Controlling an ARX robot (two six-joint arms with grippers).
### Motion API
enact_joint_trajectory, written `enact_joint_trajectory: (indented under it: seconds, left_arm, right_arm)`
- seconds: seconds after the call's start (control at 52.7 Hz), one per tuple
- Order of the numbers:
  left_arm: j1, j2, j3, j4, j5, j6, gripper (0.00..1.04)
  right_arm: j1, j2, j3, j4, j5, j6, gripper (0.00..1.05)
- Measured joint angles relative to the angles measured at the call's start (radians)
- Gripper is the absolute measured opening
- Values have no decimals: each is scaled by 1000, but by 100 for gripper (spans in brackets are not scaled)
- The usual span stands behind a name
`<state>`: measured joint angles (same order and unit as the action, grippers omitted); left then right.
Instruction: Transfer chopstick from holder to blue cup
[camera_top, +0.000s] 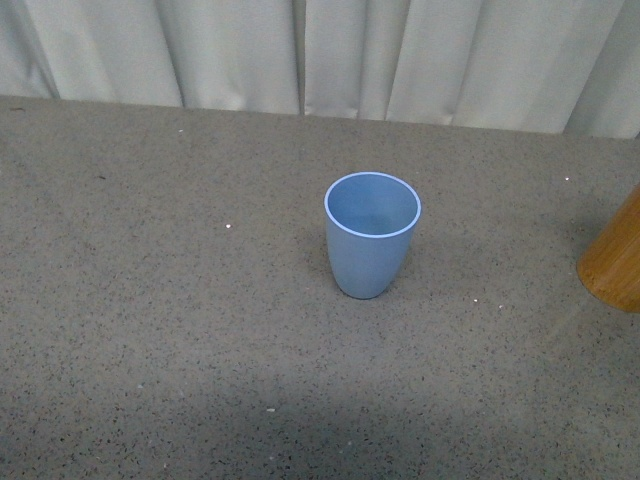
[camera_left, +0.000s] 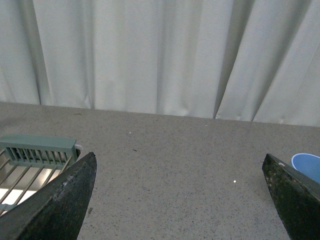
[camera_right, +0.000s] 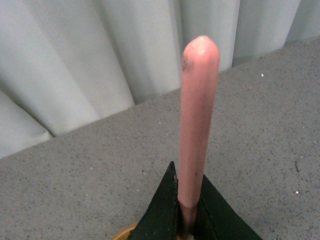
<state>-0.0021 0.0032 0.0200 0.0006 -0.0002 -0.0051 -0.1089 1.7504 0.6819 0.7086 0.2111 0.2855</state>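
The blue cup (camera_top: 371, 235) stands upright near the middle of the grey tabletop (camera_top: 150, 300), with bare surface on every side. The holder (camera_top: 613, 262) is cut off by the right edge of the front view, well apart from the cup. The right pincer (camera_right: 186, 212) is clamped on the chopstick (camera_right: 197, 120), which stands pink between its dark fingers. The left pincer (camera_left: 180, 200) gapes wide and holds nothing, with open tabletop between its fingers.

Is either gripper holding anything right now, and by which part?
The right gripper is shut on the chopstick, pinching its shaft; the rounded end sticks out beyond the grip. The left gripper is open, holding nothing.
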Motion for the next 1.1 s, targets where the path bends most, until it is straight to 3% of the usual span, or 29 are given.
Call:
enact_joint_trajectory:
  seconds: [0.285, 0.626, 0.816, 1.101]
  left_arm:
    - [0, 0, 0, 0, 0, 0, 98]
    - [0, 0, 0, 0, 0, 0, 98]
    - [0, 0, 0, 0, 0, 0, 98]
    - [0, 0, 0, 0, 0, 0, 98]
  right_arm:
    - [2, -156, -18, -47, -9, 18, 3]
    - [1, -455, -24, -221, -48, 96, 3]
    - [114, -546, -24, -263, -14, 153, 3]
    - [377, -469, -27, -202, 105, 210, 3]
